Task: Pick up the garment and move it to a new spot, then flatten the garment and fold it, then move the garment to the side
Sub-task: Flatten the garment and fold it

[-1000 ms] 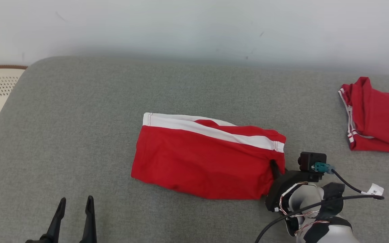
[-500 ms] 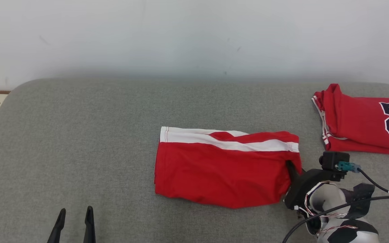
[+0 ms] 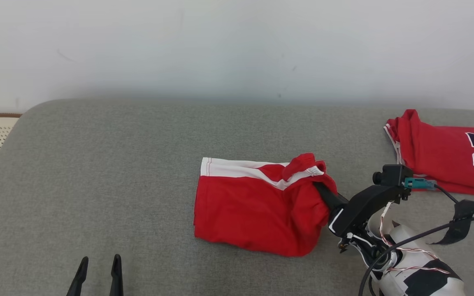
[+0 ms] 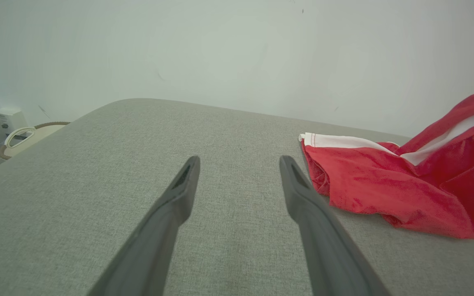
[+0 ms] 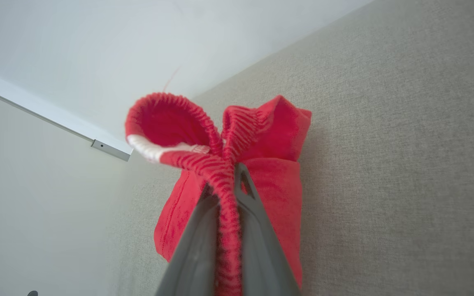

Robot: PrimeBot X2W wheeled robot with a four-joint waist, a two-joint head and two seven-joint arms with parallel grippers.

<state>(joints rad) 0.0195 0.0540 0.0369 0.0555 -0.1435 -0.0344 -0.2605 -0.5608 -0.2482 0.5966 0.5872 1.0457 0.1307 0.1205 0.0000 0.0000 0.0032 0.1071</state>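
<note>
The left gripper (image 3: 101, 258) hangs over the soft grey padded surface (image 3: 117, 164), its two dark fingers wide apart and holding nothing. The right gripper (image 5: 224, 181) pinches the stretchy edge of the red shorts with a white stripe (image 3: 253, 209). The shorts lie in the middle, with that end bunched up. Farther right lies a folded red shirt with dark numbers (image 3: 438, 156).

Red shorts (image 3: 257, 213) of soft matt knit cloth with a ribbed elastic waistband; table (image 3: 97, 172) covered in coarse-woven matt grey fabric; left gripper (image 4: 239, 159) of smooth matt dark plastic; jersey (image 3: 438, 160) of matt red cloth
</note>
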